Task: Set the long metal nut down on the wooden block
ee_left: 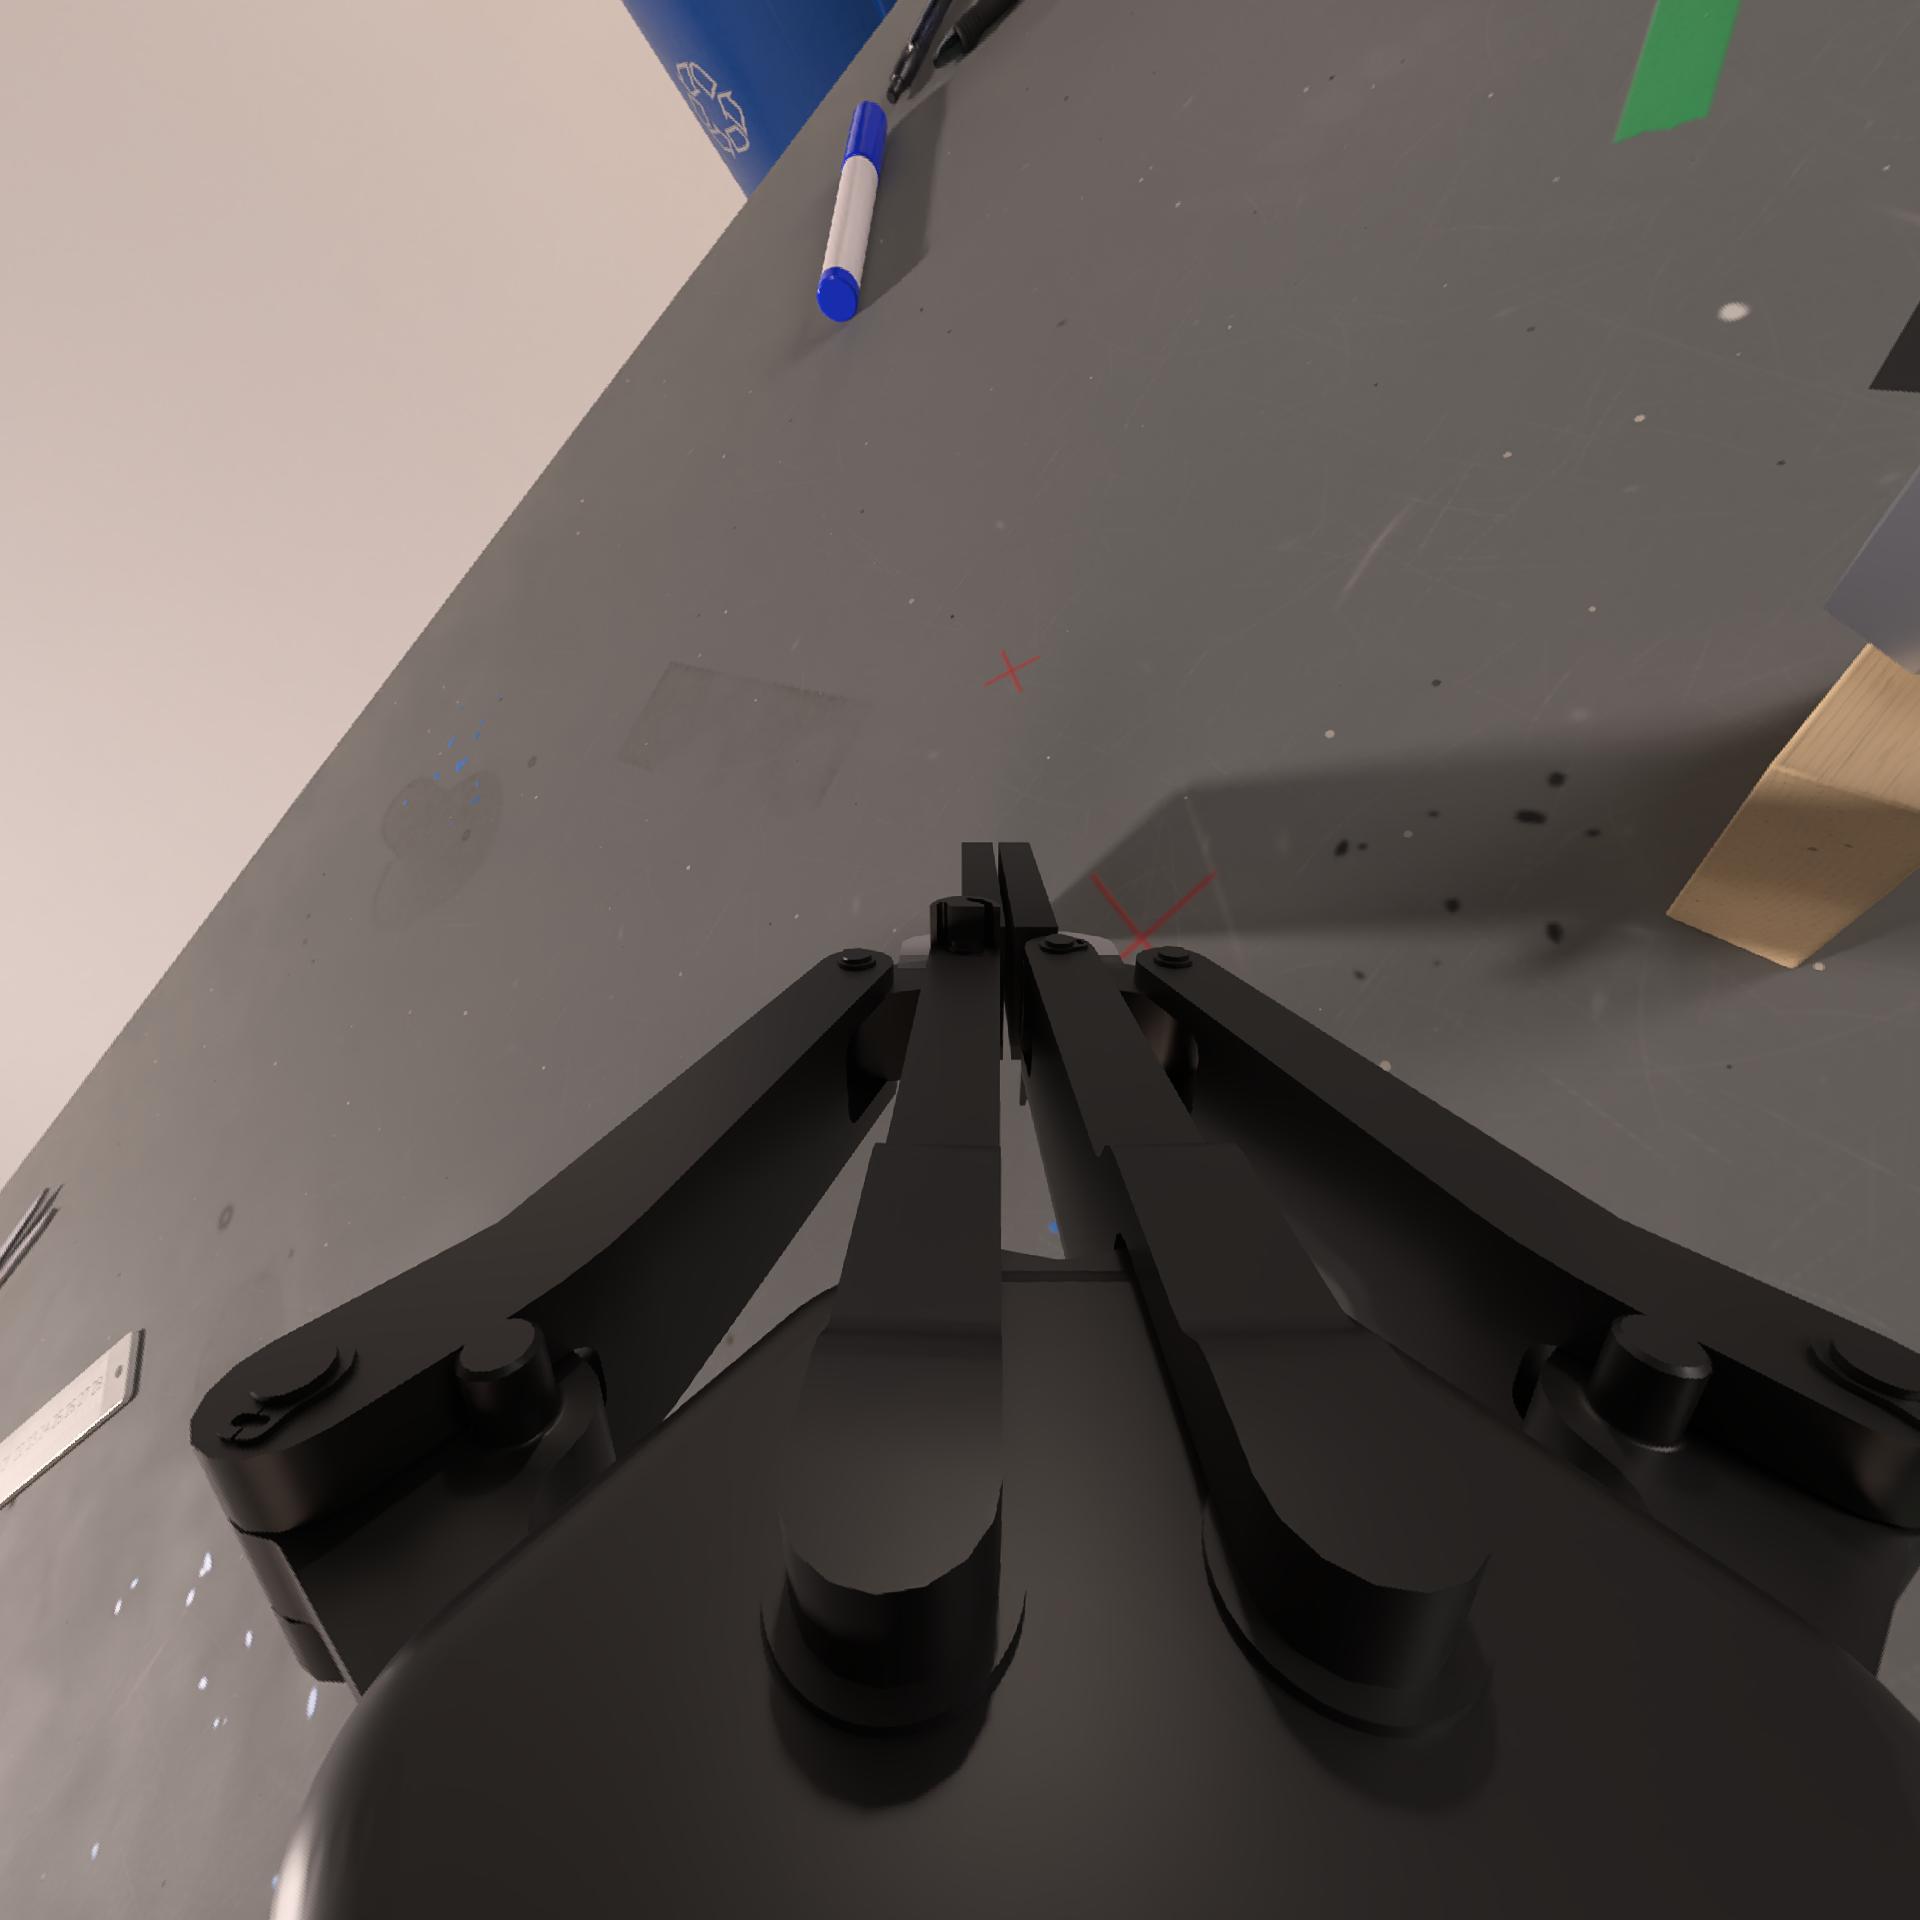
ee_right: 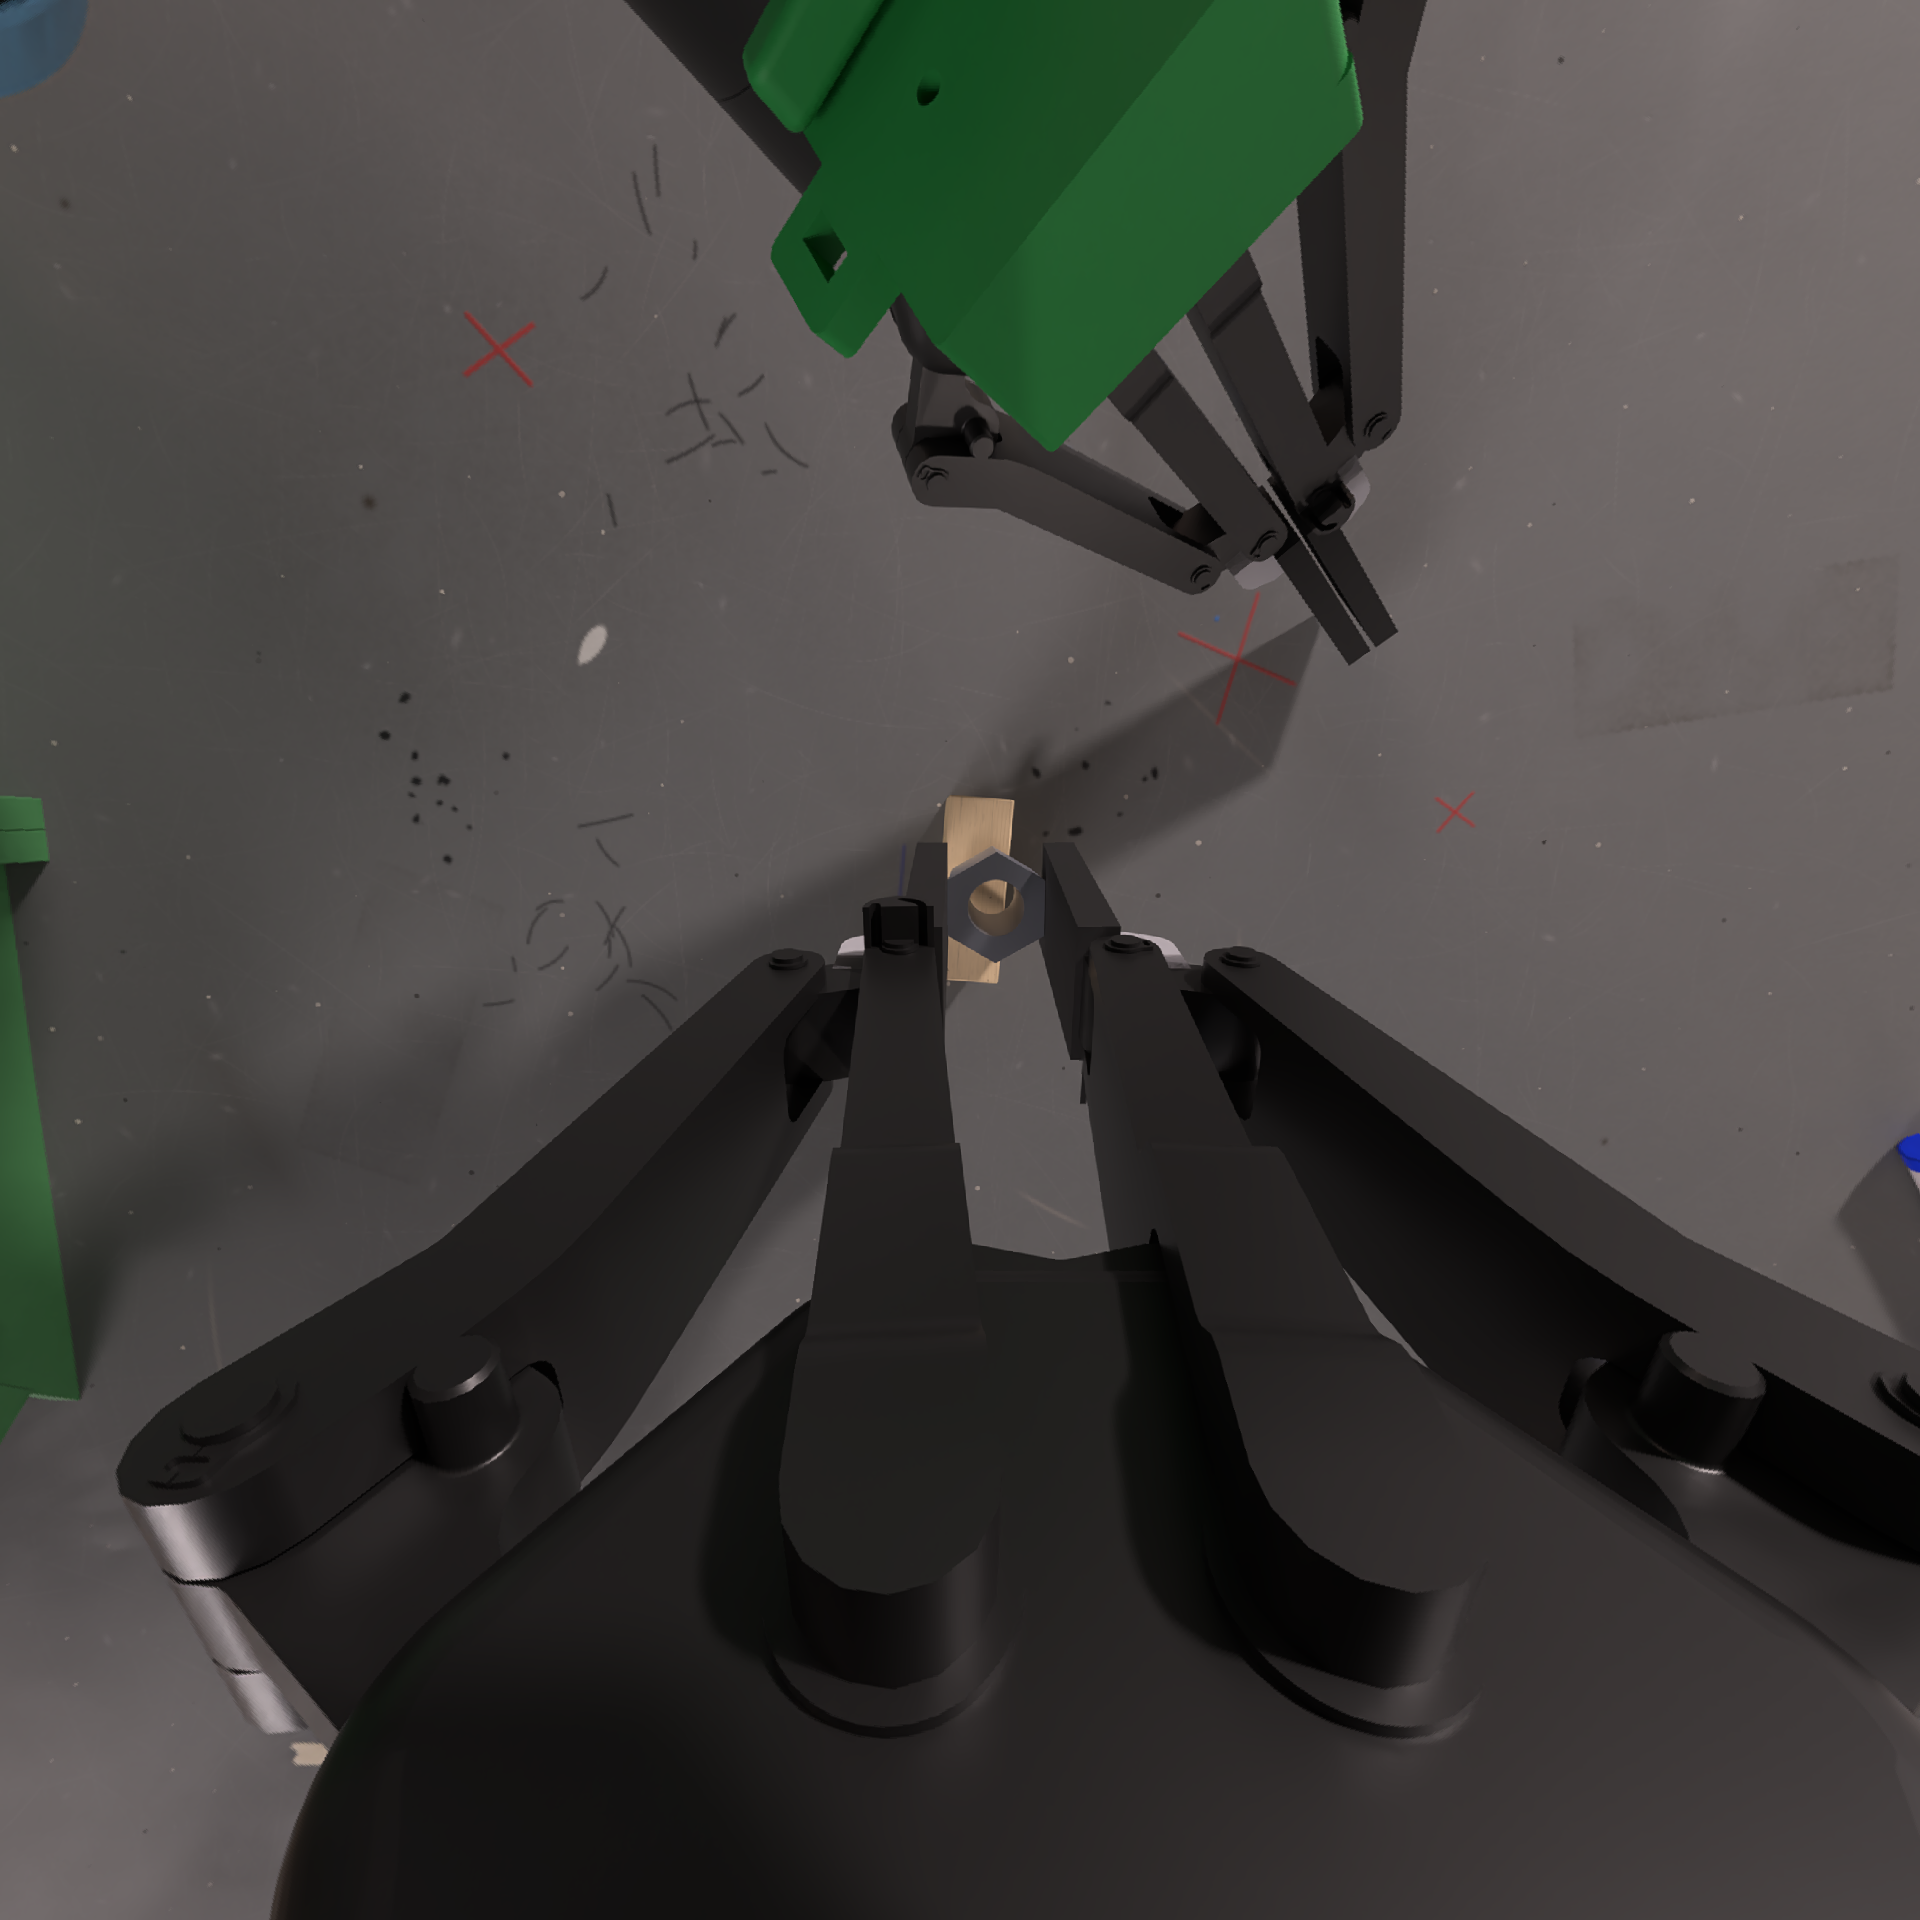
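From the right wrist view, the right gripper (ee_right: 992,902) hangs over the long metal nut (ee_right: 994,904), looking straight down its bore. The nut stands on end between the fingers (ee_right: 1075,894), and pale wood shows through its hole. The jaws are parted a little wider than the nut: a thin gap shows beside the nut on the right, while on the left I cannot tell whether the pad touches it. So it is unclear whether the grip is on or just let go.

Directly under the nut lies the wooden block (ee_right: 978,826), a narrow pale piece on the grey table (ee_right: 312,623); its ends show beyond and before the nut. Whether the nut's lower end already rests on the block cannot be told from above.

Judging by this, the placing step is at or near its end. The next move calls for a clear opening of the jaws and a straight lift, with no sideways drag, since a tall nut on a narrow block could tip.

Beyond the block, well apart from it, the left gripper (ee_right: 1351,613) hangs with jaws pressed together and nothing between them, a green housing (ee_right: 1060,197) on its wrist. A red cross mark (ee_right: 1236,660) lies between it and the block.
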Robot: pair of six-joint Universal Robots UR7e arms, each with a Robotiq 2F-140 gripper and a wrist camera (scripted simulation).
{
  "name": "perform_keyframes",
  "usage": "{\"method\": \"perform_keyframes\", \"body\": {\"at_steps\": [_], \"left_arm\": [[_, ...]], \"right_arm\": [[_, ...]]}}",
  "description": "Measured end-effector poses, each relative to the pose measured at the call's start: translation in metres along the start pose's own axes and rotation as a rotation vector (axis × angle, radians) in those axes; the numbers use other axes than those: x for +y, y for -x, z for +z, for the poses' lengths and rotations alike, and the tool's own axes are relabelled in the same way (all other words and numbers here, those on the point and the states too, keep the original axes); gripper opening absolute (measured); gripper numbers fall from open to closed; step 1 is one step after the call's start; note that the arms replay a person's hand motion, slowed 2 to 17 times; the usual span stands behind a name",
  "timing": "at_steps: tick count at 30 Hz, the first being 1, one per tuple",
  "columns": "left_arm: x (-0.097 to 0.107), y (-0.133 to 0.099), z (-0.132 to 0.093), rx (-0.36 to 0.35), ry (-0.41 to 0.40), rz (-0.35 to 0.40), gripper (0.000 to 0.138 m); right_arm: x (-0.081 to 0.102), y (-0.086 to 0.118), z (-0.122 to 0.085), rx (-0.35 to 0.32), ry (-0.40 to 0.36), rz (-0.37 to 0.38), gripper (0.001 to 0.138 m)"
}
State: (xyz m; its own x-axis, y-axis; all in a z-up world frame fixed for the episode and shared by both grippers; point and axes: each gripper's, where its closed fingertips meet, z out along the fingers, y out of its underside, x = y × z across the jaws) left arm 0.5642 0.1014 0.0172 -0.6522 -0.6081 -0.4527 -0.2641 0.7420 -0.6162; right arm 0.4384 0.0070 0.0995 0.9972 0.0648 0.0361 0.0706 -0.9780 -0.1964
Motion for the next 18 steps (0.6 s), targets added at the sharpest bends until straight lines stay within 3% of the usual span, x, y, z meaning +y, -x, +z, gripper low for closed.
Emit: {"method": "perform_keyframes", "body": {"at_steps": [18], "left_arm": [[0.0000, 0.0001, 0.0000, 0.000, 0.000, 0.000, 0.002]], "right_arm": [[-0.0002, 0.0012, -0.0013, -0.009, -0.008, 0.019, 0.024]]}}
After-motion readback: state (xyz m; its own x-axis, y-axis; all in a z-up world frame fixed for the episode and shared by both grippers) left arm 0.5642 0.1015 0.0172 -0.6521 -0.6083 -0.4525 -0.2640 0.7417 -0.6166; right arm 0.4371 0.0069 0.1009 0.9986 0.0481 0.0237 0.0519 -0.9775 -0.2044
